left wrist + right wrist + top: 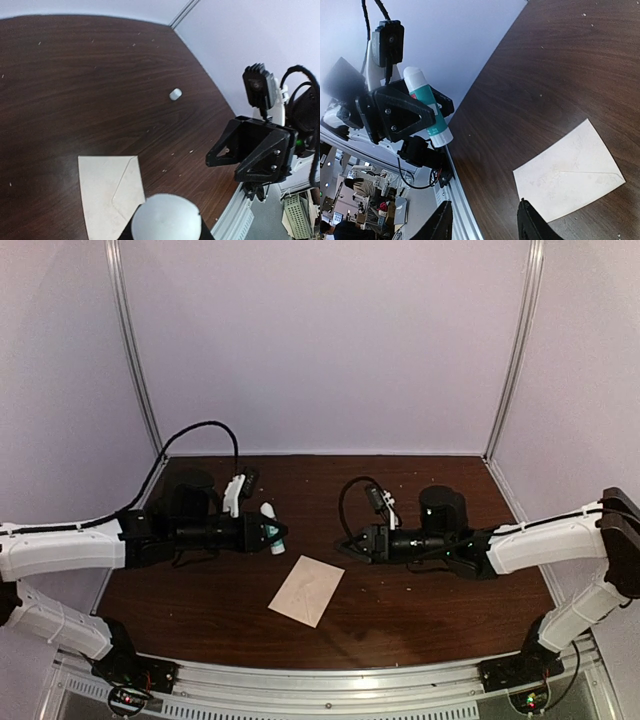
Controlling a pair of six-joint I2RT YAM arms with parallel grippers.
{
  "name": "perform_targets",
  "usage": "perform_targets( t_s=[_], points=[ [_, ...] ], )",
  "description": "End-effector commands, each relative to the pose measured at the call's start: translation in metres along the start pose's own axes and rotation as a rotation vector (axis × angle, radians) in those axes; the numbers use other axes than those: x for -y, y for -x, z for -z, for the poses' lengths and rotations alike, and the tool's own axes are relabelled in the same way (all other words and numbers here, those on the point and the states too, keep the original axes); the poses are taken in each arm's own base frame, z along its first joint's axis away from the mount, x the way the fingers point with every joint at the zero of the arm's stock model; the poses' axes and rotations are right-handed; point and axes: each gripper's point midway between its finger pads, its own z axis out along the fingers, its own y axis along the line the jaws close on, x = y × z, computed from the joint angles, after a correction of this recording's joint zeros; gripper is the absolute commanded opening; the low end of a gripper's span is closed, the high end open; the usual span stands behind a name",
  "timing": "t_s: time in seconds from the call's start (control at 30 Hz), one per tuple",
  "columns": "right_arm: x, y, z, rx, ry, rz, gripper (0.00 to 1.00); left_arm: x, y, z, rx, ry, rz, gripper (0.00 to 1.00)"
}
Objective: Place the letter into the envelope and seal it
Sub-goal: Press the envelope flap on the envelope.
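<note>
The pale beige envelope (308, 589) lies flat on the dark wooden table (420, 610), between the two arms, with its pointed flap folded down (107, 190) (567, 175). The letter is out of view. My left gripper (270, 532) hangs above and to the left of the envelope, shut on a white and teal glue stick (273, 525) (426, 107); the stick's round white end (166, 217) fills the bottom of the left wrist view. My right gripper (352, 545) (485, 222) hovers to the envelope's upper right, open, with nothing between its fingers.
A small white cap-like piece (175, 94) lies on the wood farther back. Pale crumbs dot the tabletop. White walls with metal corner posts (135, 350) enclose the back and sides. An aluminium rail (330, 685) runs along the near edge.
</note>
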Motion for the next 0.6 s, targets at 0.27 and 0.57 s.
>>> perform_targets(
  t_s=[0.27,0.57],
  points=[
    [0.064,-0.054,-0.076,-0.161,-0.120,-0.136,0.34,-0.084,-0.072,-0.043,-0.152,0.149,0.099,0.02],
    [0.088,-0.072,-0.102,-0.190,-0.148,-0.205,0.29,-0.103,-0.098,-0.065,-0.230,0.158,0.094,0.00]
  ],
)
